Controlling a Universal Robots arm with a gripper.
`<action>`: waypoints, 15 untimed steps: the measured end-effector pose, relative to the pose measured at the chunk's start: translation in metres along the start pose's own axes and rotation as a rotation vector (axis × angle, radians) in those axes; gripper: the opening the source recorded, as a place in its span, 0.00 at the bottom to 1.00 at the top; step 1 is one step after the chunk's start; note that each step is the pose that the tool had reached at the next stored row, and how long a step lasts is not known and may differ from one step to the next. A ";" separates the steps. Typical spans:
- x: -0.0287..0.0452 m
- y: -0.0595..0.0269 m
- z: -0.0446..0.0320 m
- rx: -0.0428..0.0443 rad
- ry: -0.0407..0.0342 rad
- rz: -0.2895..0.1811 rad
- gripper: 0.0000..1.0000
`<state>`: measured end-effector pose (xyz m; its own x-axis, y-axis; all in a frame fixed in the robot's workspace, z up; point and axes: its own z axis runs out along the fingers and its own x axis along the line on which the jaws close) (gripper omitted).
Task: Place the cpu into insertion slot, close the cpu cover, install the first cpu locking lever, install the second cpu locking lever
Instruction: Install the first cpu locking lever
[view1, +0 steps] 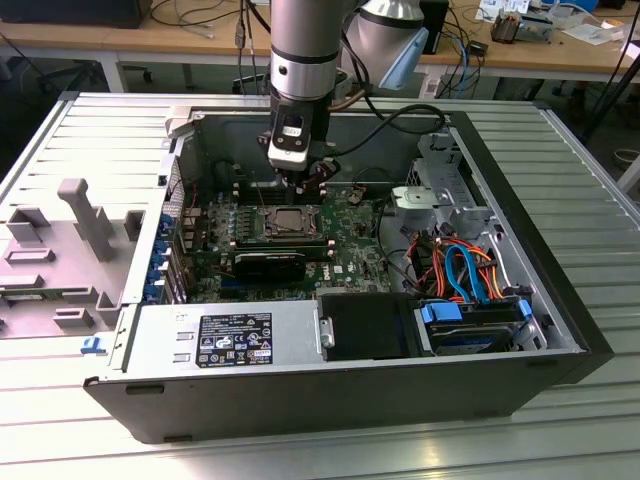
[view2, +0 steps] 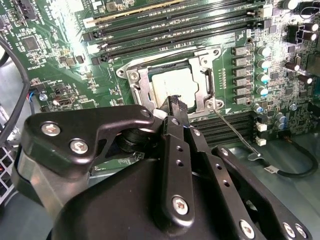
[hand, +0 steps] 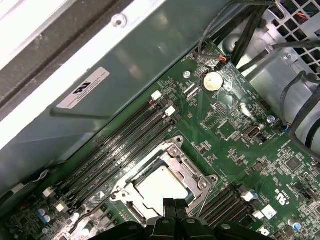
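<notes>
The cpu (view2: 172, 84) lay seated in the insertion slot (view1: 290, 222), which in the exterior view sat at about 10 o'clock from the middle of the open computer case (view1: 300, 405). The cpu cover (view2: 136, 90) was down around it, its silver frame ringing the chip in both wrist views. The gripper (view2: 175, 103) had its two fingers pressed together with nothing between them. In the exterior view it hung at 12 o'clock of the slot, its tip at the frame's edge; whether it touched the metal could not be told. A thin wire locking lever (view2: 232, 130) stuck out loose from one corner of the frame.

The step in hand looked to be the first lever. Done well, the joined fingers would act as one stiff pusher, bearing on the wire alone, low and steady, clear of the chip's top and of the capacitors (view2: 263, 65) close beside the socket
</notes>
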<state>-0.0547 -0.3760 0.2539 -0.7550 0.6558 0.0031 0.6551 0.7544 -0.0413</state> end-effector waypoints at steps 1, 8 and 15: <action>0.0000 0.0000 0.0000 0.0000 -0.0002 -0.004 0.11; 0.0000 0.0000 0.0000 0.0001 -0.0012 -0.028 0.11; 0.0000 0.0000 0.0000 0.0002 -0.0023 -0.055 0.11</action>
<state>-0.0547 -0.3760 0.2539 -0.7900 0.6131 0.0031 0.6124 0.7894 -0.0413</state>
